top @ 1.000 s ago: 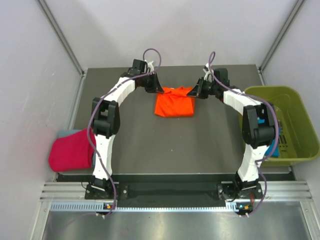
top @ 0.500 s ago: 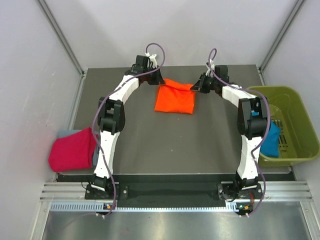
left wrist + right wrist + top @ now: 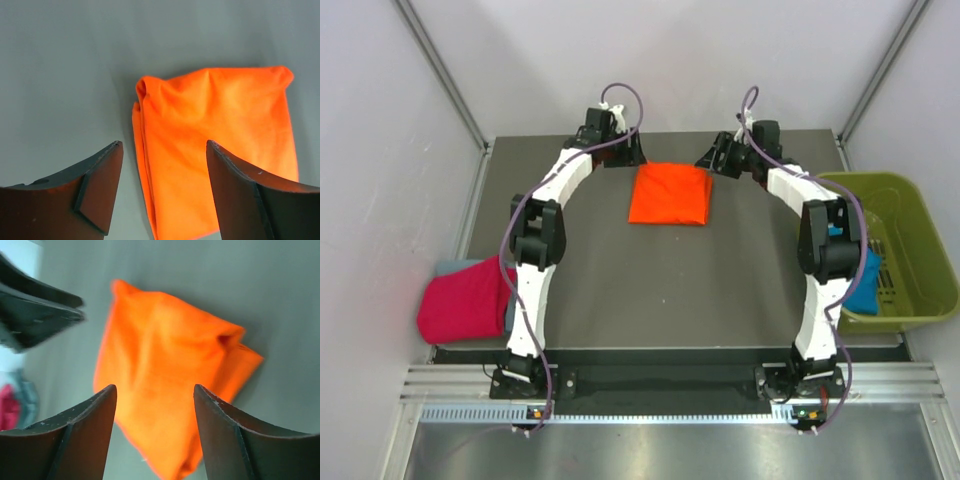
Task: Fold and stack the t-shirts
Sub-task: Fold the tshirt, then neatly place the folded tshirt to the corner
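Cloth folded into a squat rectangle: the orange tee lay flat at the far middle of the table. Its slightly longer side ran left to right and its shorter side near to far. The near edge sat a little askew to the table's edge. The colour was a bright, even orange, and the fabric was soft and matte with shallow creases across the top. In the left wrist view one side showed stacked layers, a thin lip of cloth sticking out under the upper fold, and the corner beside it was rounded and puckered. In the right wrist view, which was blurred, one corner bulged up with a small dark pocket in the fold.

The left gripper hung at the tee's far left corner and the right gripper at its far right corner. Both had their jaws spread wide and held nothing. Their fingers were dark, smooth wedges, clear of the cloth.

The table was a flat dark grey mat. A pink tee lay at its near left edge on top of a grey-blue tee. At the right stood an olive, rounded plastic bin with a teal tee inside.
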Controlling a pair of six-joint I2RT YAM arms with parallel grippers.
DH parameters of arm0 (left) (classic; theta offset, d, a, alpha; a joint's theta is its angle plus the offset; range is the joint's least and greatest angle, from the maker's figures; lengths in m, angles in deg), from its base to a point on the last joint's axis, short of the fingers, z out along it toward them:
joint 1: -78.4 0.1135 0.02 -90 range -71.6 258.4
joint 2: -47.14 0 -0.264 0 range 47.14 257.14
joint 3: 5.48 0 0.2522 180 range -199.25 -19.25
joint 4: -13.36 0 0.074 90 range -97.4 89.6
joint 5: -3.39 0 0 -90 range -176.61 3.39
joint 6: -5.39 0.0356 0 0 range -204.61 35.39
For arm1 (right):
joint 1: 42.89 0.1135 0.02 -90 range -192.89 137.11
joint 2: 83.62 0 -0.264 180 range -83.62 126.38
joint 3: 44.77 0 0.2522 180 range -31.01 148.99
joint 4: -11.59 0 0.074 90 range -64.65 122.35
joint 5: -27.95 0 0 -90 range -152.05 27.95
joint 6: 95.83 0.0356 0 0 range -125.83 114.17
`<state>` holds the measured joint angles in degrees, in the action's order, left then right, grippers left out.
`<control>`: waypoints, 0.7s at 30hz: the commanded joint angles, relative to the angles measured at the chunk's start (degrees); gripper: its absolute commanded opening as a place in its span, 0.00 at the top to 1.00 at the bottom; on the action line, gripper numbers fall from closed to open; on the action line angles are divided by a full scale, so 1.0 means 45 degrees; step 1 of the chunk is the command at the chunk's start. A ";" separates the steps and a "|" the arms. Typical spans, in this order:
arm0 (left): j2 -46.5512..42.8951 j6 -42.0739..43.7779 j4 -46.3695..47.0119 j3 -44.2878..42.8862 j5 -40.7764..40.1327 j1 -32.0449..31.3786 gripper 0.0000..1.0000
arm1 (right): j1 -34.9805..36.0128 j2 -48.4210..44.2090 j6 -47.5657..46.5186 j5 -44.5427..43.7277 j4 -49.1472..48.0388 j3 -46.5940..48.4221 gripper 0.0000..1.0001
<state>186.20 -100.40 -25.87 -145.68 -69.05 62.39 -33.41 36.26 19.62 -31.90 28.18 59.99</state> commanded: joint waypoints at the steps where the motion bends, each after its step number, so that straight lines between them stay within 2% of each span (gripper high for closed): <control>1: -0.1802 -0.0221 -0.0138 0.0748 0.0412 0.0315 0.28 | 0.0023 -0.1795 0.1252 0.1051 -0.1327 -0.0375 0.38; 10: -0.1432 -0.1490 0.0094 0.3055 0.3065 0.0784 0.28 | 0.0804 -0.0312 0.1942 0.1503 -0.1684 -0.1101 0.38; 21: -0.0084 -0.1998 0.0778 0.2823 0.4261 0.0843 0.27 | 0.0863 0.0978 0.1571 0.1171 -0.1255 -0.0905 0.39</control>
<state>185.00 -108.22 -25.54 -131.97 -53.03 66.37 -29.89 41.09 27.42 -26.39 23.72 55.60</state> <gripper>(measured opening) 0.733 0.617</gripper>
